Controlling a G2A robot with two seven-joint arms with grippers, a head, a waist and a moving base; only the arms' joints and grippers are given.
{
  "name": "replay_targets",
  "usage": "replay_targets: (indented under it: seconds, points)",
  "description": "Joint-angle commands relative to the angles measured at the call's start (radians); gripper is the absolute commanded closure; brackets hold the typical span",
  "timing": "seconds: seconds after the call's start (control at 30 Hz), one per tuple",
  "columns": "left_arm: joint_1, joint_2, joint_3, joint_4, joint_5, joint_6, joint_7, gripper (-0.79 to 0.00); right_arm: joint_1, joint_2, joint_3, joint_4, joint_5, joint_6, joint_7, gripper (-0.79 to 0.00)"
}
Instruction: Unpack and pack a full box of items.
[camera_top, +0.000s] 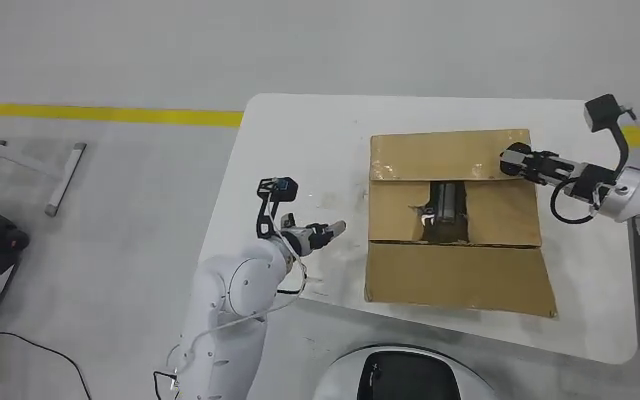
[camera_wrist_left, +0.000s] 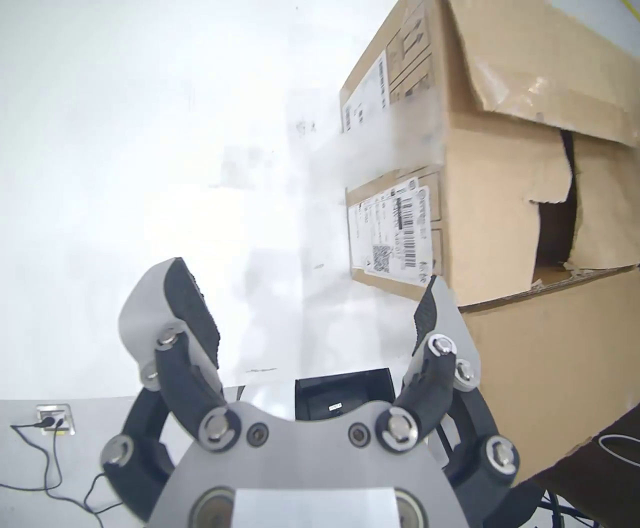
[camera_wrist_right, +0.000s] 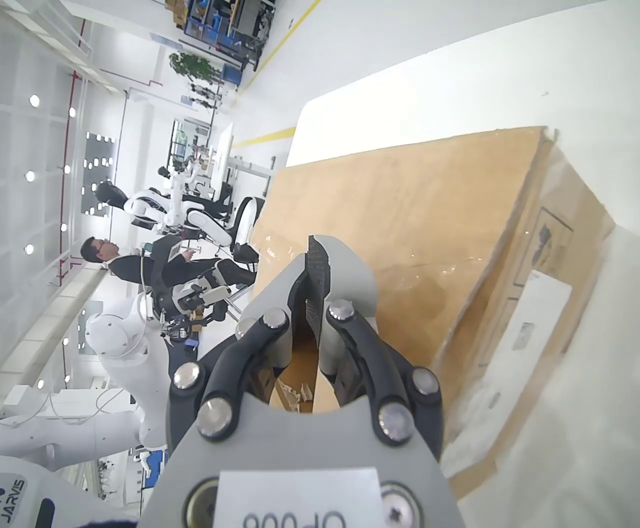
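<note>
Item under inspection: a brown cardboard box (camera_top: 460, 275) stands right of centre on the white table (camera_top: 300, 140). Its far and near outer flaps are folded out flat. The inner flaps part at the middle, and the gap shows dark contents (camera_top: 447, 205) whose kind cannot be told. White printed labels (camera_wrist_left: 390, 230) are stuck on the box side facing the left arm.

Left arm: it rises from the near left of the table with the elbow bent and the forearm pointing across toward the box. The left gripper (camera_top: 335, 228) hangs over bare table, near the labelled side but apart from it. Its fingers (camera_wrist_left: 190, 300) are spread wide and hold nothing.

Right arm: it enters from the table's right edge, with the forearm stretched leftward over the box's far right corner. The right gripper (camera_top: 510, 160) sits at the top of the box there. In the right wrist view its fingers (camera_wrist_right: 345, 270) are pressed together, with nothing between them.
</note>
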Motion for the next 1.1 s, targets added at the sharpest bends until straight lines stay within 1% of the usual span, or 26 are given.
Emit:
replay_targets:
  seconds: [0.0,0.13,0.33,0.5,0.67,0.83,0.97,1.07]
  points:
    - [0.02,0.005,-0.005,0.007,0.017,-0.024,-0.02,-0.785,-0.004,0.0,-0.006,0.0,0.002,-0.001,-0.006,0.0]
    - [0.044,0.014,0.005,0.015,0.036,-0.076,-0.079,-0.785,-0.002,0.001,-0.017,0.0,0.004,0.002,-0.021,0.0]
    - [0.05,0.022,0.029,0.002,0.04,-0.132,-0.143,-0.785,-0.004,0.003,-0.022,-0.002,0.014,0.009,-0.035,0.0]
    - [0.027,0.029,0.074,-0.023,0.004,-0.246,-0.225,-0.785,-0.004,0.005,-0.025,-0.007,0.018,0.015,-0.041,0.0]
    - [-0.002,0.032,0.117,-0.025,-0.045,-0.322,-0.251,-0.785,0.001,0.006,-0.04,-0.011,0.02,0.018,-0.048,0.0]
    - [-0.037,0.034,0.141,-0.017,-0.06,-0.333,-0.229,-0.785,0.004,0.007,-0.053,-0.015,0.027,0.02,-0.05,0.0]
    - [-0.063,0.031,0.147,-0.01,-0.073,-0.287,-0.155,-0.785,0.005,0.007,-0.068,-0.019,0.024,0.019,-0.049,0.0]
    - [-0.076,0.03,0.159,-0.006,-0.092,-0.27,-0.128,-0.785,0.007,0.007,-0.077,-0.02,0.026,0.017,-0.054,0.0]
